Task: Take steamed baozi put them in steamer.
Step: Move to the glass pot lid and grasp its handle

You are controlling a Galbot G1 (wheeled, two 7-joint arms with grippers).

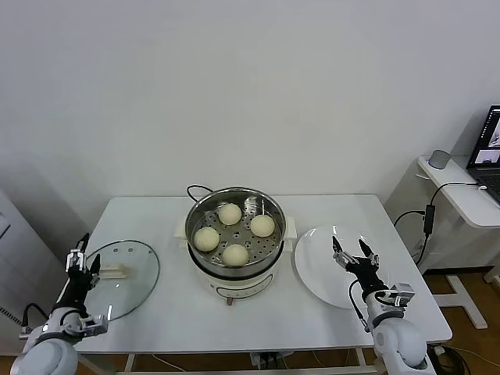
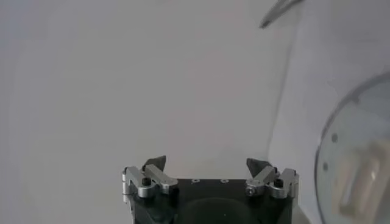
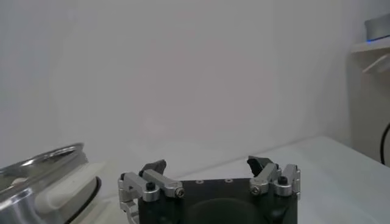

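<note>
Several pale cream baozi lie on the perforated tray inside the steamer [image 1: 269,205], among them one at the back [image 1: 230,213], one on the right [image 1: 262,225] and one at the front [image 1: 235,255]. The shiny steamer stands mid-table on its cream base; its rim [image 3: 36,163] also shows in the right wrist view. My left gripper [image 1: 84,262] [image 2: 207,164] hangs open at the table's left edge, holding nothing. Above the white plate [image 1: 316,273] my right gripper [image 1: 350,248] [image 3: 207,164] stands open, with nothing between its fingers.
A flat glass lid [image 1: 137,273] [image 2: 359,164] with a cream knob [image 1: 113,272] lies left of the steamer. The plate carries nothing. A black cord [image 1: 197,190] loops behind the steamer. A side table [image 1: 457,195] with a laptop [image 1: 488,148] stands at the far right.
</note>
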